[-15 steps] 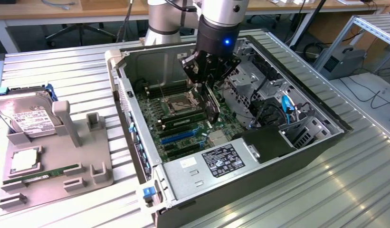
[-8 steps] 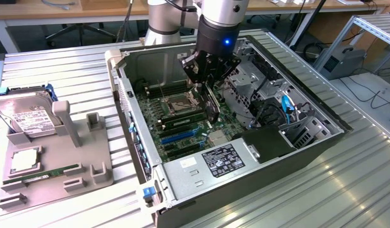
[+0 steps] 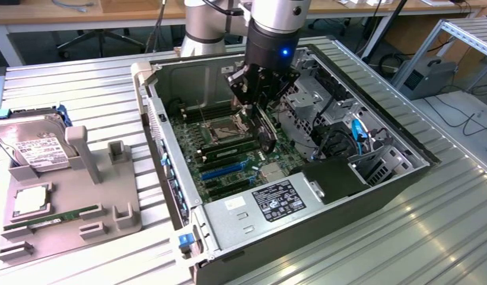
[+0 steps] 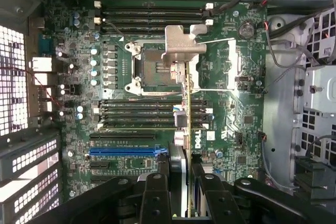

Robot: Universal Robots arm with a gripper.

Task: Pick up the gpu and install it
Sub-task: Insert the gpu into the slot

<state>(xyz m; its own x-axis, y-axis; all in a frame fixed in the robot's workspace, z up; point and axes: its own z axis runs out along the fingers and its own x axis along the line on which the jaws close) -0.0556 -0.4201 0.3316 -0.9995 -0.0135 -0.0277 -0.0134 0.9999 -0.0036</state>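
Ribbed metal table (image 3: 77, 89), wooden desks (image 3: 69, 12) behind, cables (image 3: 471, 120) on the floor (image 3: 445, 110).

Dark gpu (image 3: 266, 138) upright, edge-down, apparently just above mobo (image 4: 68, 148).

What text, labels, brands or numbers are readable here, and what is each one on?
"DELL": white logo on the motherboard.
Power supply label: print too small to read.
Hard drive label: too small to read.
gpu, held in the fingers: no readable marking.
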